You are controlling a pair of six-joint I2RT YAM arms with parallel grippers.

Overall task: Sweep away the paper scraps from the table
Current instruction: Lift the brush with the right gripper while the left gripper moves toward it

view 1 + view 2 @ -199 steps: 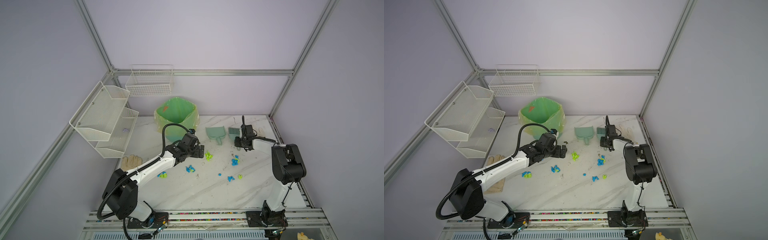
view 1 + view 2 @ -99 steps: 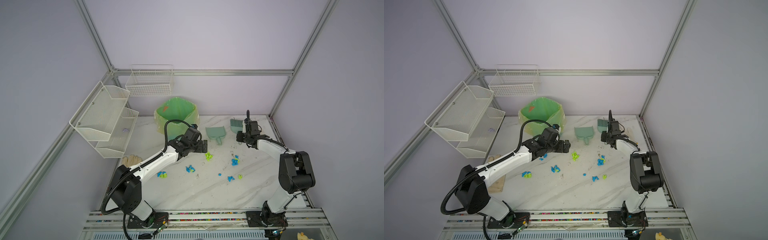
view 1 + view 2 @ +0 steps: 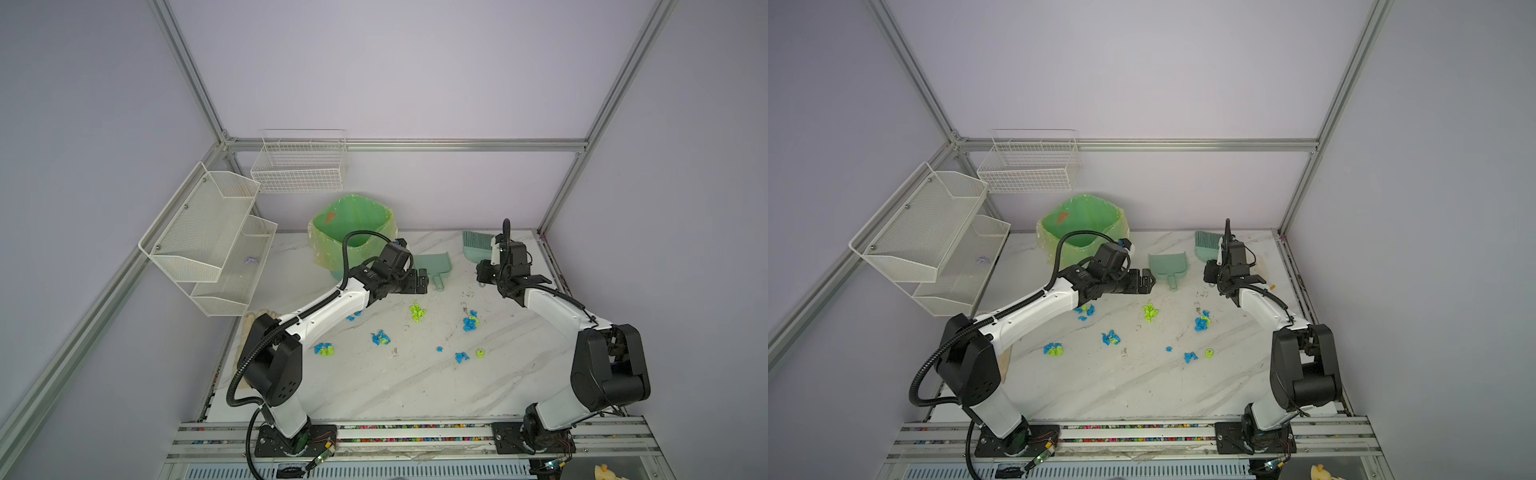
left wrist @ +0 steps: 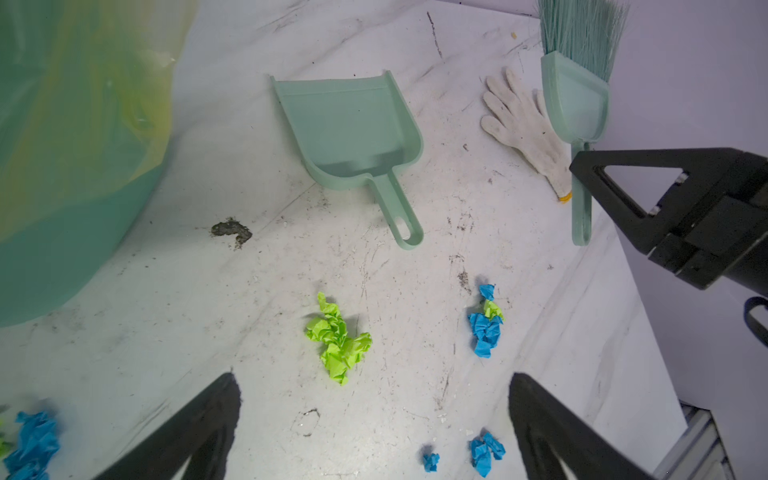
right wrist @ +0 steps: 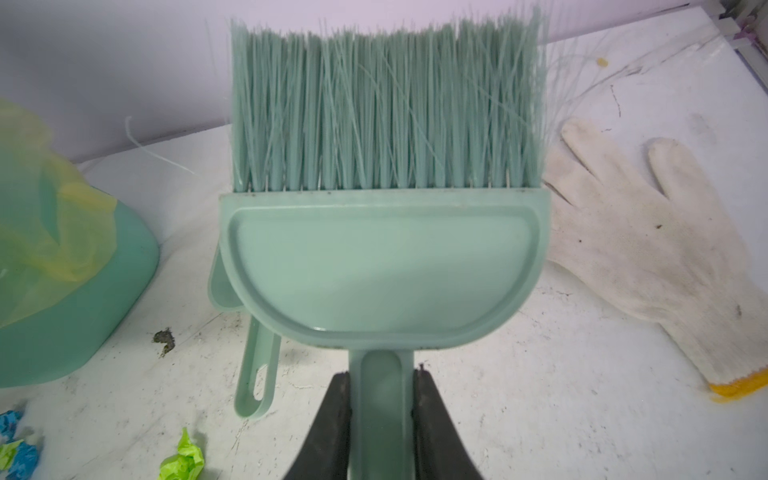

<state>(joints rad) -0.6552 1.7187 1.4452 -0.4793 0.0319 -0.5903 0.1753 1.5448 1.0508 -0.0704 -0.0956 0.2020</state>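
Stage judged: tool pickup, with nothing yet swept off the tabletop (image 3: 374, 395). Left end effector (image 3: 1148, 280) spread wide, empty, short of the dustpan (image 4: 353, 124) handle; right end effector (image 5: 380, 374) clenched on the brush (image 5: 382, 257) handle. Next: close on the dustpan handle, then carry both tools to the paper scraps (image 3: 417, 311) scattered mid-tabletop.

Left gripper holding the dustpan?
No, the dustpan lies on the table, apart from the open left gripper.
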